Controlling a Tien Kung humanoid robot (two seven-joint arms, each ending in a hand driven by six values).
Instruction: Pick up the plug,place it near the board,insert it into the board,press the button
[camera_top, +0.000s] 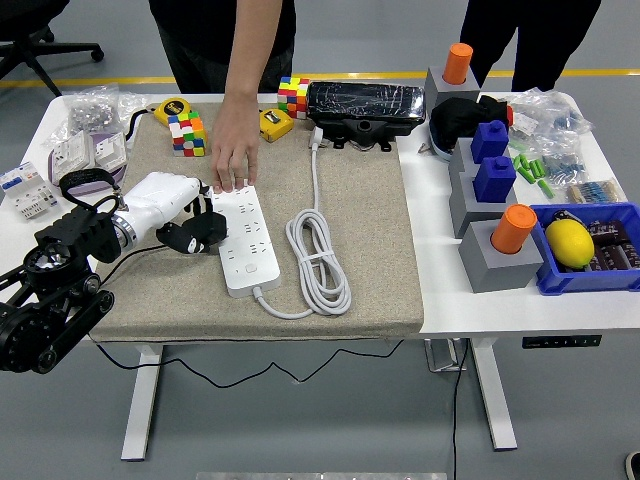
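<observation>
Pressing at the left edge of the board (243, 240), left of frame centre, my left hand (196, 229) has its fingers curled, holding the black plug. A person's hand (234, 150) steadies the board; the board's own plug (317, 138) lies at upper centre.

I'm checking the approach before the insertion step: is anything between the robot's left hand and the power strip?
Nothing visible stands between them: the left hand is already at the left edge of the power strip. A person's hand rests on the strip's far end, beyond the left hand, covering that part of it.
</observation>
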